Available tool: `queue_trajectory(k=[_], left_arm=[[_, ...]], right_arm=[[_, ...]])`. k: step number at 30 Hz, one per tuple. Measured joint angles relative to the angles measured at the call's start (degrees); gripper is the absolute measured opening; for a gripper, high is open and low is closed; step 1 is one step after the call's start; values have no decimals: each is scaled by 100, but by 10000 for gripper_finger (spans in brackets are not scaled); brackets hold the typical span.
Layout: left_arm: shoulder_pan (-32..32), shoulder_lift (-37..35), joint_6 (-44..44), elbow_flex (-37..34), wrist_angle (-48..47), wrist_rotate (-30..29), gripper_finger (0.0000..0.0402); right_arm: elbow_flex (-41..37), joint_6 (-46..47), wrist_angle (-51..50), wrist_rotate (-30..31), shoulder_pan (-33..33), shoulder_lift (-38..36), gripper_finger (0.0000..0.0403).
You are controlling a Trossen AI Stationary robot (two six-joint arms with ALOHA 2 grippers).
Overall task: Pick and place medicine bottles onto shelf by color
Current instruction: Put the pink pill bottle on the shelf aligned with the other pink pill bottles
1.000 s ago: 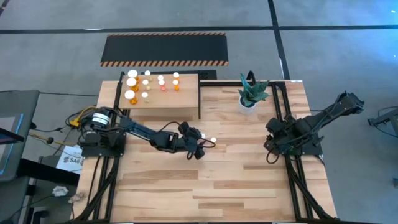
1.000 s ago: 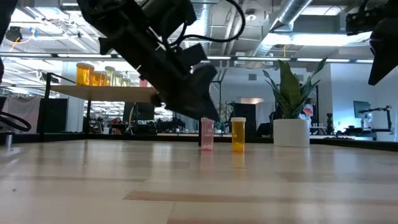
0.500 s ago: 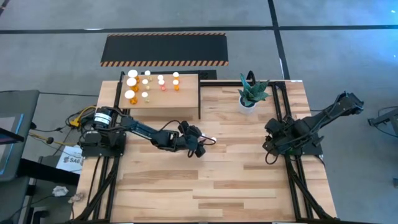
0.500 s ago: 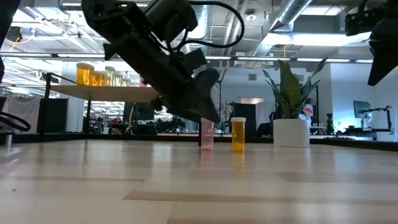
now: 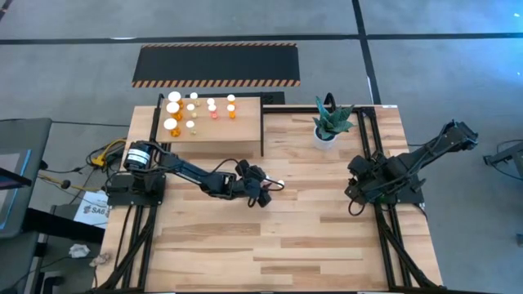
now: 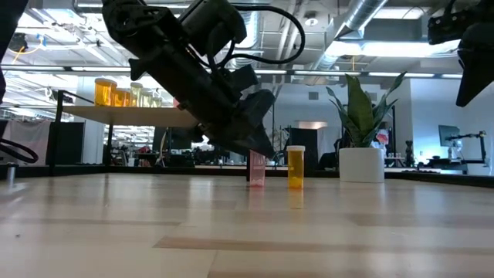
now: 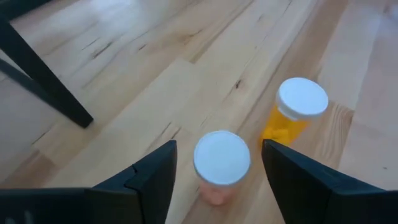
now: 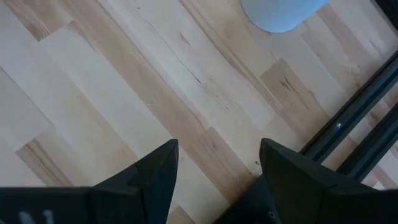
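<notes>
Two medicine bottles with white caps stand upright on the wooden table, a pink one (image 7: 222,163) and an orange one (image 7: 297,107) just beyond it. My left gripper (image 7: 219,147) is open and slants down over the pink bottle, one finger on either side of its cap with a gap on both sides. In the low view its fingertips (image 6: 265,147) hide the top of the pink bottle (image 6: 257,173), and the orange bottle (image 6: 296,168) stands beside it. The light-wood shelf (image 5: 237,135) at the far left carries several bottles. My right gripper (image 8: 219,149) hangs open over bare table at the right.
A white pot with a green plant (image 5: 327,126) stands at the far right of the table, close to my right arm (image 5: 384,175). A black mat with orange-striped edges (image 5: 216,65) lies on the floor beyond the table. Bare wood spreads over the table's near half.
</notes>
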Motion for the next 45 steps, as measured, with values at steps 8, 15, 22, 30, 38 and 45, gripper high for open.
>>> queue_trajectory(k=[8,15,22,30,38,45], left_arm=[[0,0,0,0,-8,109,135],[0,0,-51,0,116,204,84],[7,-30,-66,16,529,15,99],[41,-241,546,623,40,-150,94],[401,-826,665,1246,-1317,-235,99],[833,-1913,566,1498,-2544,-219,99]], right_arm=[[0,0,0,-1,0,0,249],[0,0,0,-1,0,0,249],[0,0,-4,-2,0,0,249],[0,0,-4,-4,0,0,249],[0,0,0,-4,-2,0,249],[0,2,4,-4,-3,-2,249]])
